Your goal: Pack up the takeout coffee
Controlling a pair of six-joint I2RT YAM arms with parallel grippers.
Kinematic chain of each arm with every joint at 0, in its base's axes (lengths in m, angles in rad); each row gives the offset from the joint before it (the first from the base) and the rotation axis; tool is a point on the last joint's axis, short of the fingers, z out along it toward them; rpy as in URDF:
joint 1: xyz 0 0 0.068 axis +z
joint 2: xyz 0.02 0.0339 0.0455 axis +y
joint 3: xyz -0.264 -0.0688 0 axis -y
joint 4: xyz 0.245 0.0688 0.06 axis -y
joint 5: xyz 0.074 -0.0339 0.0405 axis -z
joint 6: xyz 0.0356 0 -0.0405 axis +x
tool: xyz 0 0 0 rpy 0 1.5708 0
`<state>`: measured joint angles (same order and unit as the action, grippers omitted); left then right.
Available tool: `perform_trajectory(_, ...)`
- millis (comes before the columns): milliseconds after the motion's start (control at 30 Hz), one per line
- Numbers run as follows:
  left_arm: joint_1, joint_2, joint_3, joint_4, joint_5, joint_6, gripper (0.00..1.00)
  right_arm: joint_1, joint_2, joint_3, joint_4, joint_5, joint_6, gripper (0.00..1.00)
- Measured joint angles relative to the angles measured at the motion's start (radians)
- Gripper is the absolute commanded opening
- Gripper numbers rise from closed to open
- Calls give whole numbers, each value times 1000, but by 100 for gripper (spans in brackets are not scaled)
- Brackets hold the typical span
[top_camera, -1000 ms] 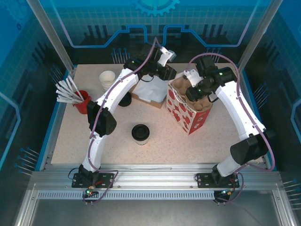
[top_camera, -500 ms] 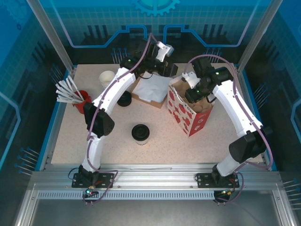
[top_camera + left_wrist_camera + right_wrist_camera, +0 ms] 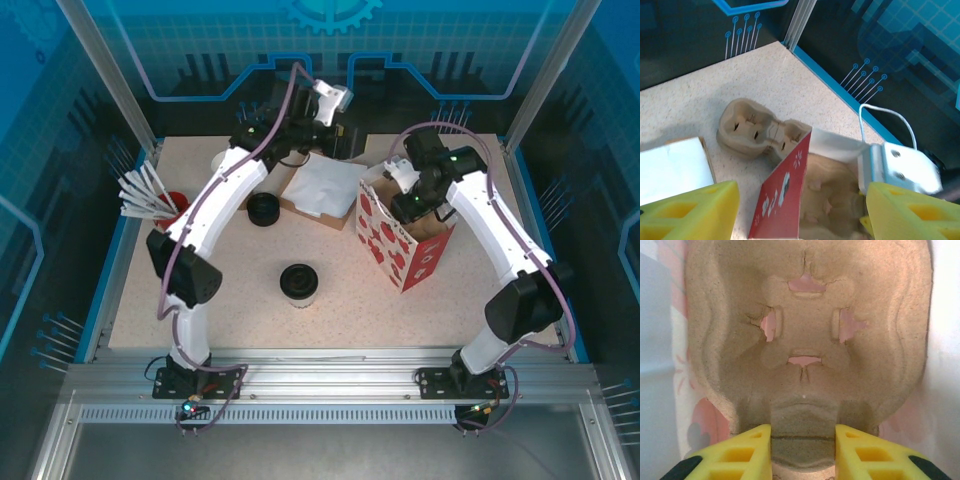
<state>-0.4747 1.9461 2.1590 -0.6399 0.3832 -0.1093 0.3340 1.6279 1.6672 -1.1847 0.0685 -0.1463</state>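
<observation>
The takeout coffee point(image 3: 298, 283), a pale paper cup with a round black lid, stands upright on the table in front of the two arms, apart from both grippers. A red and white paper bag point(image 3: 403, 243) stands open to its right. Inside it lies a brown pulp cup carrier point(image 3: 805, 340). My right gripper point(image 3: 802, 440) reaches down into the bag point(image 3: 785, 195) and is shut on the carrier's middle ridge. My left gripper point(image 3: 800, 212) hovers open behind the bag's back-left corner with nothing between its fingers; in the top view the left gripper point(image 3: 338, 125) sits raised near the back wall.
A second pulp carrier point(image 3: 752, 130) lies behind the bag. A white napkin stack point(image 3: 325, 185) sits left of the bag, a loose black lid point(image 3: 263, 208) beside it. A red cup of stirrers point(image 3: 165, 205) and white cups point(image 3: 222, 162) stand at back left.
My left gripper has opened and pulled back and up from the bag's rim toward the rear wall. The right gripper stays in the bag on the carrier.
</observation>
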Motion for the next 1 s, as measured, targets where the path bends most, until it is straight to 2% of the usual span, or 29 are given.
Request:
perform_trajectory(300,1,-315,-428,146,-39,-77,70,0,17,-53,31,0,5,33)
perform_trajectory(467,1,-435,-587,208,-65,-114,70,0,28,-97,59,-1,11,33)
perform_trajectory(667,1,-523,-697,250,-84,-140,70,-1,52,-152,109,-5,16,33)
perform_trajectory(1000,1,-595,-769,274,-96,-154,70,-10,70,-241,200,-25,16,35)
